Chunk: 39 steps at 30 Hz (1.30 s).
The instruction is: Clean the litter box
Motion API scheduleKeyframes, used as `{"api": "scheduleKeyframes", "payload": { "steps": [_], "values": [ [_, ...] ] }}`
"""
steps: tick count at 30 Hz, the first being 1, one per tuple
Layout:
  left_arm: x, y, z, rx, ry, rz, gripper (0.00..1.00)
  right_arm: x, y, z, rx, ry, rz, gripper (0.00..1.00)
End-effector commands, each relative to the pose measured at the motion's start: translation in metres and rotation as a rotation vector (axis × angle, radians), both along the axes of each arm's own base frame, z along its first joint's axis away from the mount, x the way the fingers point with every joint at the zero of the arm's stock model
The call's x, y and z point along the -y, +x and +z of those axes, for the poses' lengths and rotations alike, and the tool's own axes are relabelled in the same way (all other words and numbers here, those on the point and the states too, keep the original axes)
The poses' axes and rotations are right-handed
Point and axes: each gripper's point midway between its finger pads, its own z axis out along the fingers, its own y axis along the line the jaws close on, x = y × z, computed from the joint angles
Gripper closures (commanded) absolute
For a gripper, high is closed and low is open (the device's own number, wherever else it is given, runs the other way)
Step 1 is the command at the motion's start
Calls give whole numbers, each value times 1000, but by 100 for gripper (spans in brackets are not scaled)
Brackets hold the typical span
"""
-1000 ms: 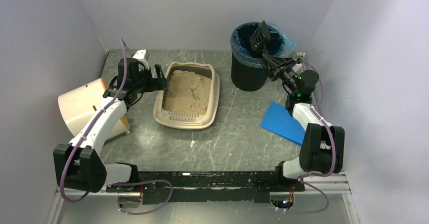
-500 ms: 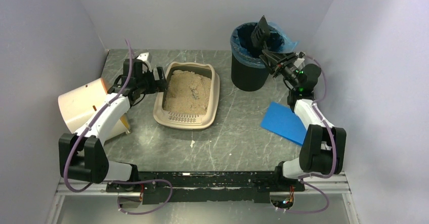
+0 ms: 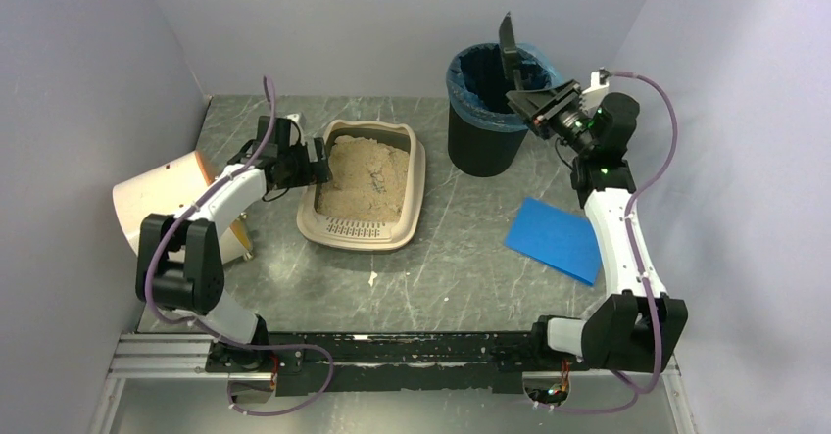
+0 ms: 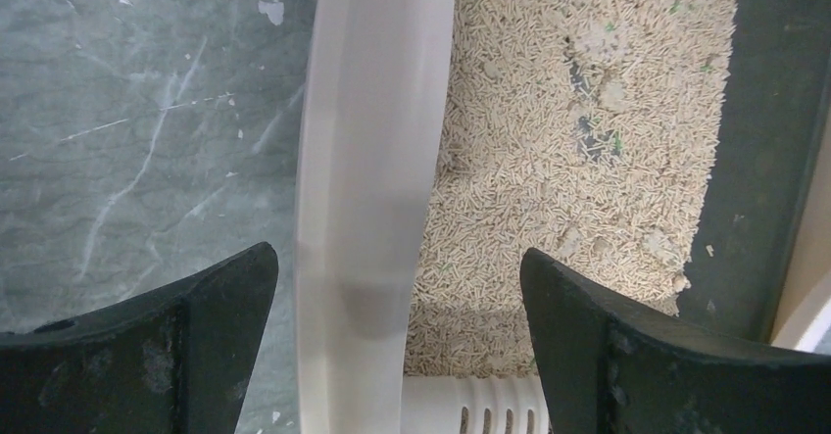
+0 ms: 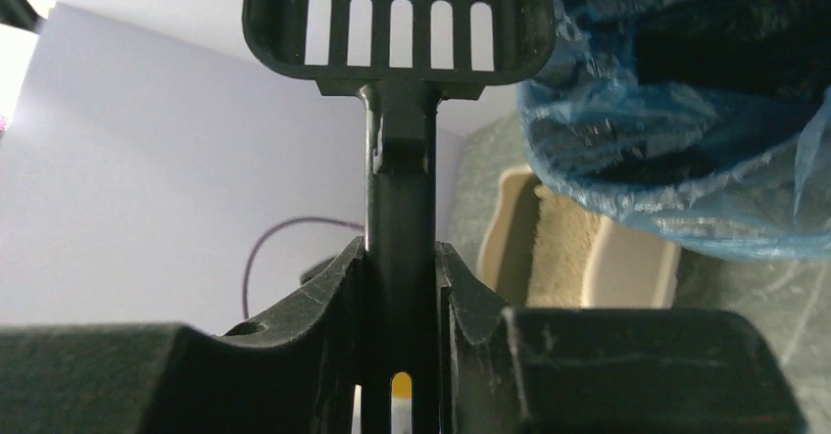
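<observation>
Grey-green marbled worktop carries the litter box left of centre in the overhead view. Its grate lip points toward the lower edge, and tan litter fills the tray. At upper right stands a black bin with a blue liner.

We judge the step in hand to be emptying the scoop into that bin. Its slotted head stands upright above the bin's mouth, and the slots look bare in the right wrist view. The right pincer is pressed together on the scoop's handle. To do this well, we would hold the head over the liner until nothing clings. We would also keep the pinch firm so the handle cannot twist.

The left pincer is spread, astride the rim of the box's left wall, one finger over the worktop and one over the litter. Closing there would, we judge, steady the tray for the next pass.
</observation>
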Motion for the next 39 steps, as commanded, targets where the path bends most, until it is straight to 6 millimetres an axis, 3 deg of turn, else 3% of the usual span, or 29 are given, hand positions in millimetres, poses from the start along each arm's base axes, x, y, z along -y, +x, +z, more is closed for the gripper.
{"api": "scheduleKeyframes", "payload": {
  "steps": [1, 3, 9, 17, 25, 31, 37, 39],
  "values": [
    [12, 4, -4, -34, -48, -27, 8, -17, -10, -15, -2, -201, -14, 100],
    [17, 0, -8, -47, -72, -40, 14, -38, -19, -19, 5, -266, 24, 100],
    [30, -18, -23, -113, -70, -58, 14, -75, -39, -35, 39, -429, 92, 100],
    [65, -55, -21, -108, -137, -80, 19, -107, -62, -64, 38, -571, 184, 100],
    [125, -104, -8, -69, -277, -111, 24, -120, -73, -95, 14, -725, 233, 100],
    [104, -109, 15, 0, -259, -3, 19, -123, -81, -118, -31, -901, 242, 100],
    [79, -86, 51, 143, -165, 70, 14, -138, -97, -158, -132, -1150, 325, 100],
    [71, -74, 61, 159, -134, 84, 14, -143, -100, -163, -154, -1221, 347, 100]
  ]
}}
